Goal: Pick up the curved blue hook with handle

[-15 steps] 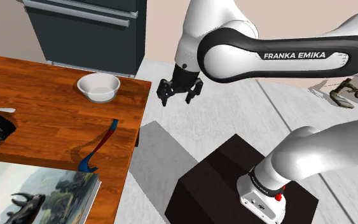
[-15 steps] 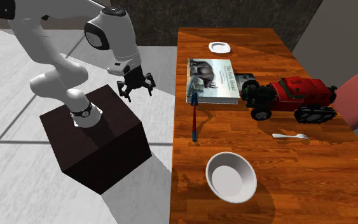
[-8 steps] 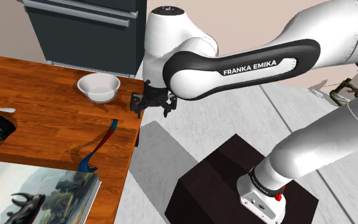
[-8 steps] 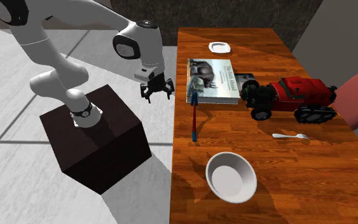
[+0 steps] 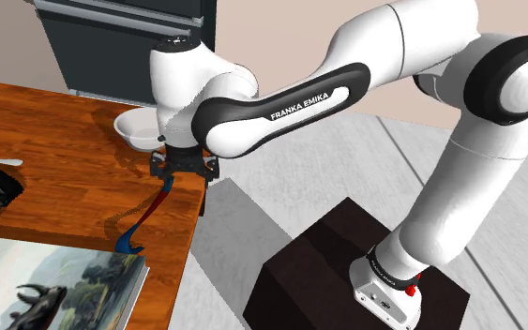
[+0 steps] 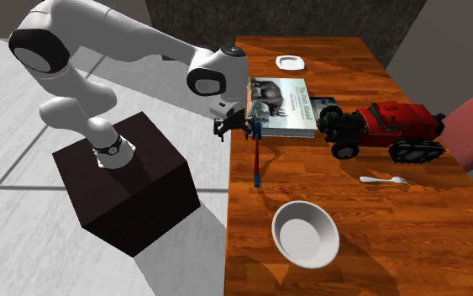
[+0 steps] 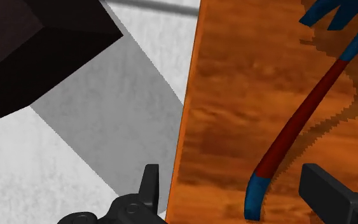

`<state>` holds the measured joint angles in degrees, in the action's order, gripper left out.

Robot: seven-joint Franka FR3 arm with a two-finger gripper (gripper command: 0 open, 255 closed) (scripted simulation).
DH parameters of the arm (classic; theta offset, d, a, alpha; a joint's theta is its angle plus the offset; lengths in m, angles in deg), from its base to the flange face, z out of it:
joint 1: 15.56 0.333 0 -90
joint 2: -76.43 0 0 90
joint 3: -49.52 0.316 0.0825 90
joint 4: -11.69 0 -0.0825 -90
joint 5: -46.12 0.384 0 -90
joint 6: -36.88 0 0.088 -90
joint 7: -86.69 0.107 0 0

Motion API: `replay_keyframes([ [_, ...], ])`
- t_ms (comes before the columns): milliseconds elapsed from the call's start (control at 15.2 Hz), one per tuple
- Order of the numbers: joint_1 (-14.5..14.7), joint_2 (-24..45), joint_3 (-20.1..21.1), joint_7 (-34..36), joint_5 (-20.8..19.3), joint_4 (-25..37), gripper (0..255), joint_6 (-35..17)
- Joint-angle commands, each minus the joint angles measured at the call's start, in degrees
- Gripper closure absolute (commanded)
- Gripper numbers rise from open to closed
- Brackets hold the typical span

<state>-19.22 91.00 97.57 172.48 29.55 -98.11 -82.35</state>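
The hook [image 5: 147, 217] lies on the wooden table [image 5: 55, 159] near its edge: a dark red shaft with a blue handle end and a curved blue head [image 5: 128, 243] by the book. In the second exterior view the hook [image 6: 257, 160] points from the book toward the bowl. My gripper [image 5: 185, 174] hovers open just above the handle end, at the table's edge [image 6: 237, 130]. Seen from the wrist, the blue handle tip [image 7: 255, 194] lies between the spread fingers [image 7: 327, 191], untouched, and the gripper [image 7: 231, 177] straddles the table edge.
A white bowl [image 6: 306, 233] stands near the handle end, half hidden by the arm in the shoulder view [image 5: 132, 131]. A picture book [image 6: 281, 105], a red toy tractor [image 6: 386, 126], a fork [image 6: 384, 179] and a small dish [image 6: 291, 61] share the table. The dark stand [image 6: 125, 181] sits beside it.
The arm has swung from over the floor toward the table, and the gripper now hangs lower, over the hook's handle end. The hook has not moved.
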Motion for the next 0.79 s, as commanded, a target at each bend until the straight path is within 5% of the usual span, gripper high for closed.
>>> replay_keyframes([
  [0, 3.4, 6.08, -1.71, 5.16, -4.31, 4.3, 0, 0.78],
  [462, 15.91, 24.29, -8.84, 15.12, -11.6, 24.03, 0, 5.91],
  [726, 16.21, 25.62, -9.59, 15.72, -12.5, 23.04, 0, 3.75],
])
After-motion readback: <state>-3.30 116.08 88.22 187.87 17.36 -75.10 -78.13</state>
